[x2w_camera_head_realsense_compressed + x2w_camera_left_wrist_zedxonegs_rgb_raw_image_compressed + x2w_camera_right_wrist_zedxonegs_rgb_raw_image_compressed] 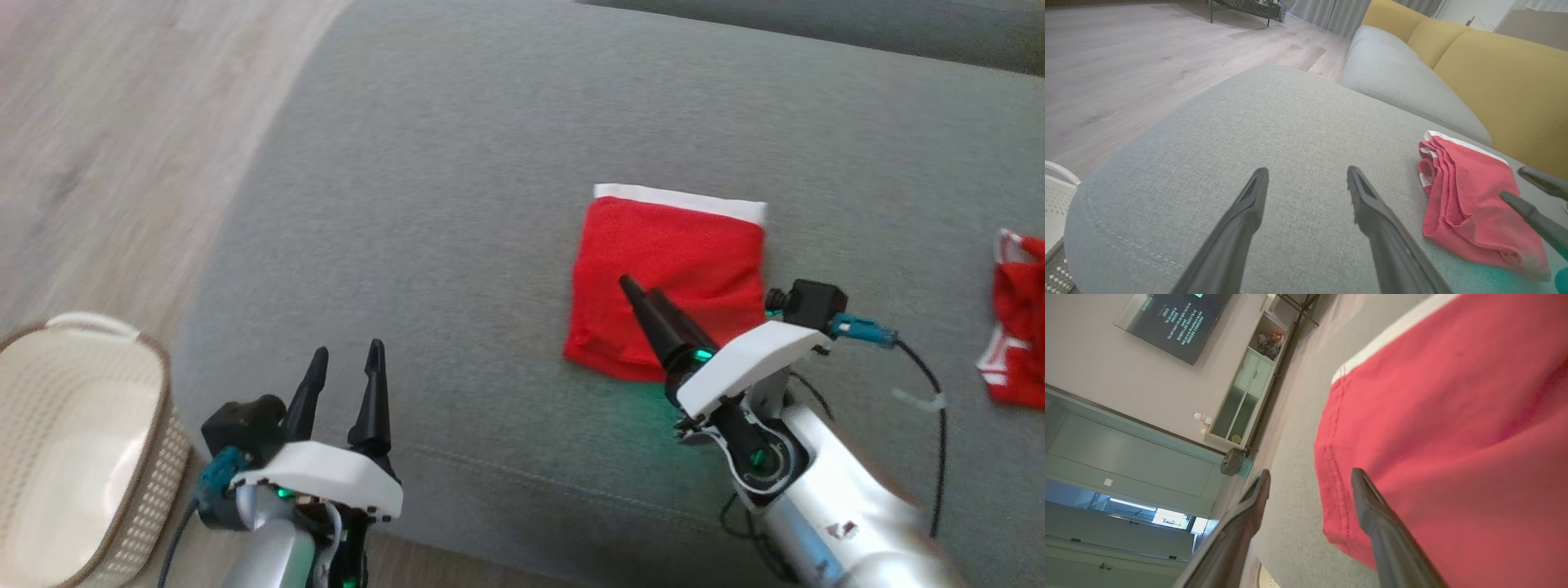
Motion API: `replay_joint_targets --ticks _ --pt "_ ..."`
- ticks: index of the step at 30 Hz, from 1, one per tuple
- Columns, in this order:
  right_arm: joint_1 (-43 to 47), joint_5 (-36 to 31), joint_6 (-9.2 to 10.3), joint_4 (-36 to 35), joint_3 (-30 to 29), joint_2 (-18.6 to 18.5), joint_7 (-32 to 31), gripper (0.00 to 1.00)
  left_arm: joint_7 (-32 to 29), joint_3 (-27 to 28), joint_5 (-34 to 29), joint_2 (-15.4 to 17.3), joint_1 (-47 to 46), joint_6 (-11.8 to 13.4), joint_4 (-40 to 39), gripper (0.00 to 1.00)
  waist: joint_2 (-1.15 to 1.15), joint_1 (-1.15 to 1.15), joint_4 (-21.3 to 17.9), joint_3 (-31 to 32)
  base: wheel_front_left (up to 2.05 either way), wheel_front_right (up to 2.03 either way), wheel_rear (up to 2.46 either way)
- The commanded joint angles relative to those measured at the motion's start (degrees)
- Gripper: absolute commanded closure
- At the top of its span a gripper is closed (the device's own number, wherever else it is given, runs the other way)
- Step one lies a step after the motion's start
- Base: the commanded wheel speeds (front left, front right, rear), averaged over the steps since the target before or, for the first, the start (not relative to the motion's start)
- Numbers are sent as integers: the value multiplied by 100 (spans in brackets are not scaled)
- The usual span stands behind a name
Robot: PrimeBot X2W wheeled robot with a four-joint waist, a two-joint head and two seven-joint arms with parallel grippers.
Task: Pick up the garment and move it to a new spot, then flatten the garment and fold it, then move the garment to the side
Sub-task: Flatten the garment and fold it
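Folded garment (669,245) under R jaws, open, empty; L jaws open, well apart.

Garment (665,278) of matt red cloth, white trim; sofa seat (457,204) in coarse grey woven fabric; floor (122,122) smooth, wood-grained; basket (155,474) in perforated cream plastic.

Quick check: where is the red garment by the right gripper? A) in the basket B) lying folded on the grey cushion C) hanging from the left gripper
B: the red garment lies folded on the grey cushion, with the right gripper open over it.
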State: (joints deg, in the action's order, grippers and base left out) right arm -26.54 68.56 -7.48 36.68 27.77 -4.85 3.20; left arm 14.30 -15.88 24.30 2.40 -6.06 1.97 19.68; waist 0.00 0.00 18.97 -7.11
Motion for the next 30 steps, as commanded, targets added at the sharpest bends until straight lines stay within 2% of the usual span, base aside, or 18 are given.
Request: replay_joint_targets --ticks 1,4,9,13,14,15,16,19,22,25,30 --pt "-137 -95 -1 -267 128 -82 153 0 70 227 -42 48 -212 -4 -226 0 0 0 -220 54 0 0 0" --pt "-193 -791 -1 -411 395 -546 695 0 70 283 -105 48 -218 -27 -259 0 0 0 -489 120 0 0 0" --pt "-163 -1849 -1 -451 441 -1011 1132 0 70 394 -213 48 -186 -59 -347 0 0 0 -908 287 0 0 0" --pt "-36 -3471 -1 -873 11 -1272 1175 0 70 649 -267 48 -117 88 -464 0 0 0 -1203 376 0 0 0" --pt "106 -3789 -1 -1009 -215 -1223 1176 0 70 690 -292 48 -101 103 -505 0 0 0 -1261 390 0 0 0" --pt "423 -4307 -1 -1291 -733 -1064 1177 0 70 740 -366 48 -51 116 -599 0 0 0 -1359 415 0 0 0" --pt "423 -4307 -1 -1291 -733 -1064 1177 0 70 740 -366 48 -51 116 -599 0 0 0 -1359 415 0 0 0" --pt "889 -5027 -1 -1715 -1515 -726 1178 0 70 774 -502 48 50 137 -712 0 0 0 -1466 417 0 0 0" --pt "1315 -5651 -1 -2133 -1985 -380 1178 0 70 783 -570 48 163 154 -813 0 0 0 -1510 397 0 0 0" --pt "1635 -5928 -1 -2423 -2266 -112 1179 0 70 797 -598 48 286 191 -937 0 0 0 -1526 364 0 0 0" --pt "1925 -6071 -1 -2604 -2426 91 1179 0 70 762 -719 48 494 243 -1094 0 0 0 -1510 314 0 0 0"
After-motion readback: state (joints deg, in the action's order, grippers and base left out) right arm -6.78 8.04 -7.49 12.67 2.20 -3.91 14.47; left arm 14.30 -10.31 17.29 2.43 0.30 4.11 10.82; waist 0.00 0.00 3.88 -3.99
